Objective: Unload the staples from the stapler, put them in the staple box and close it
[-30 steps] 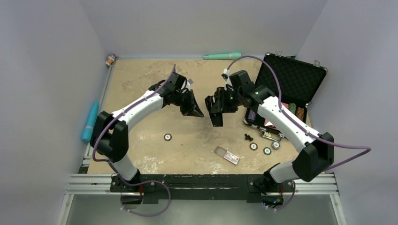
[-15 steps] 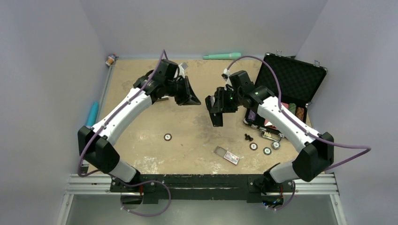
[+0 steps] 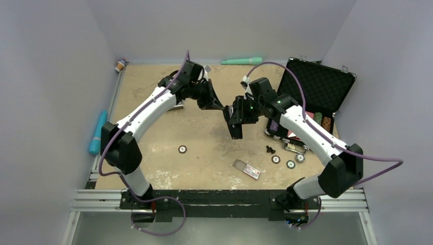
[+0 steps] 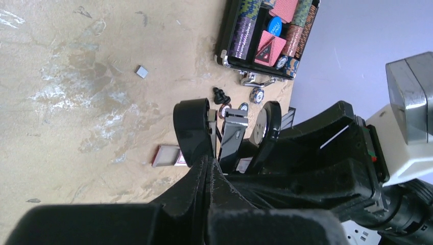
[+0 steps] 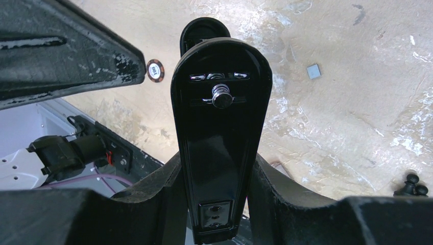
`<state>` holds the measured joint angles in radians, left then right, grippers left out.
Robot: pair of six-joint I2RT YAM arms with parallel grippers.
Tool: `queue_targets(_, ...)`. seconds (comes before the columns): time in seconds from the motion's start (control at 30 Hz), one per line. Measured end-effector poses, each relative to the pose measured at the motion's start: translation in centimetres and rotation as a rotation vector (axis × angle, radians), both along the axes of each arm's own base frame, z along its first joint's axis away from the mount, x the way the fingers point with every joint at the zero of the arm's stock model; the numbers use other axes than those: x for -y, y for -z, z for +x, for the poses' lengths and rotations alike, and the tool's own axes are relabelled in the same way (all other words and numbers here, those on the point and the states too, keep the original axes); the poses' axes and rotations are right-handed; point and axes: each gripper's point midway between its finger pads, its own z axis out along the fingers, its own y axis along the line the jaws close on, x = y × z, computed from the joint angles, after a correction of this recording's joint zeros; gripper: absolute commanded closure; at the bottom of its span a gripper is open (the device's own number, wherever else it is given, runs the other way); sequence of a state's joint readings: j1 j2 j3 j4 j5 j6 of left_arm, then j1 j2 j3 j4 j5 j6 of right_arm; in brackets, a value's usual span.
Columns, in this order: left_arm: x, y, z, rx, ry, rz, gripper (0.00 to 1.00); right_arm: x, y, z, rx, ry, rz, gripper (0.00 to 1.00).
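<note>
The right hand (image 3: 238, 115), half open, clamps the stapler (image 5: 219, 127) aloft by its sides. The left hand (image 4: 207, 173), pinched shut and empty, has its tips just beside the stapler's far end. One grey staple bit (image 5: 314, 70) lies on the bench (image 5: 357, 127) below and beyond the right hand, so unloading seems underway; the next move probably needs the left tips to probe precisely for whatever remains inside.

Overhead wide, wrist views close, sharing stapler (image 5: 219, 127)

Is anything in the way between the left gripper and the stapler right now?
Nothing visible. The shut left gripper hangs in open air just beside the stapler, which the right gripper holds above the table. The staples themselves cannot be made out.
</note>
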<state>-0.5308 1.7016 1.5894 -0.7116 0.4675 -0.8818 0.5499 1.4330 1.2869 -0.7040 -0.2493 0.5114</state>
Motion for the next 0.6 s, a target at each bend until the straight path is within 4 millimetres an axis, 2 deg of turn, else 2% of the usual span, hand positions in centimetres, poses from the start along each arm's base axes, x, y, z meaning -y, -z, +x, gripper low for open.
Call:
queue_targets(0.17, 0.6, 0.0, 0.8, -0.005, -0.01, -0.009, 1.0, -0.1, 0.0, -0.1, -0.002, -0.003, 0.003, 1.0)
queue_targets(0.43, 1.6, -1.6, 2.1, 0.041, -0.006, -0.049, 1.0, -0.1, 0.0, -0.1, -0.003, -0.007, 0.005, 1.0)
queue_targets(0.6, 2.0, -1.1, 2.3, 0.036, -0.004, -0.042, 1.0, -0.2, -0.1, -0.2, -0.005, -0.012, 0.011, 1.0)
